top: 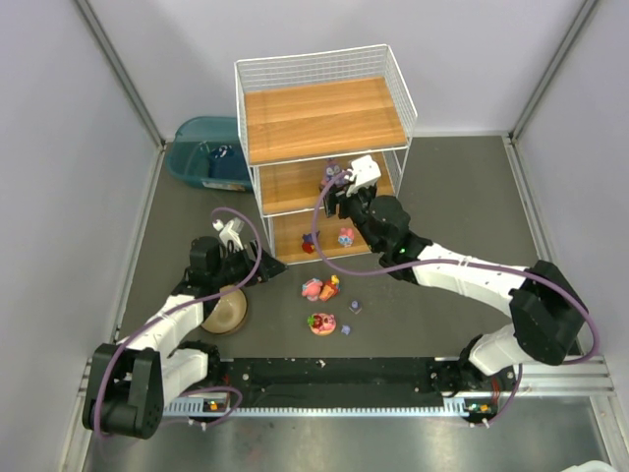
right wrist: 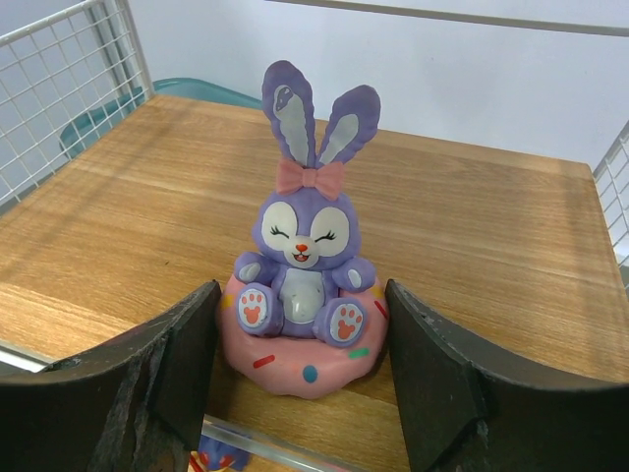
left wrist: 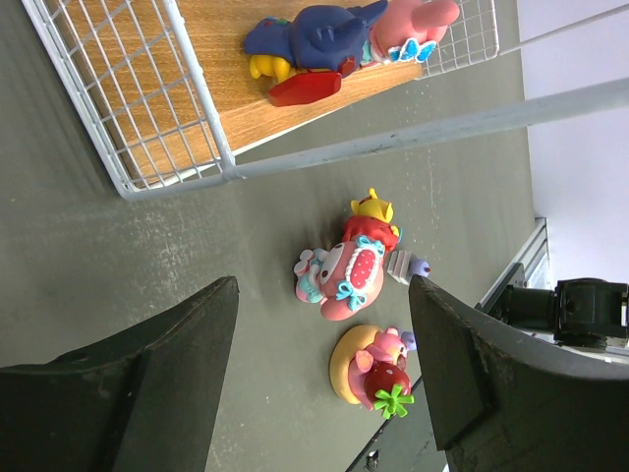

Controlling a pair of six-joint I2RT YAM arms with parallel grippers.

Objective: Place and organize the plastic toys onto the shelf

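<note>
**Mia:** So, what is the room like?

**Ben:** Pale grey walls (top: 59, 147) stand on three sides. The table (top: 462, 187) is dark grey and flat. The shelf (top: 324, 118) stands at the far side, in the middle. A teal bin (top: 201, 147) sits just left of it, by the wall.

**Mia:** Where are the plastic toys (top: 322, 290)?

**Ben:** Some lie on the table in front of the shelf. I see a pink toy (left wrist: 344, 280), a red and yellow toy (left wrist: 371, 221) right beside it, and a yellow disc (left wrist: 346, 369) with a strawberry near them. A blue toy (left wrist: 314, 34) lies on the bottom board. A purple bunny (right wrist: 300, 246) sits upright in a pink ring (right wrist: 295, 369) on the middle board (right wrist: 472, 236).

**Mia:** And the right gripper (top: 344, 182)?

**Ben:** Its fingers (right wrist: 167, 364) are at both sides of the pink ring, very close. I cannot tell if they squeeze it.

**Mia:** And the left gripper (top: 230, 232)?

**Ben:** It hangs over the table near the shelf's corner. Its jaws are wide apart and hold nothing. A tan bowl (top: 226, 313) sits beside that arm.
</note>
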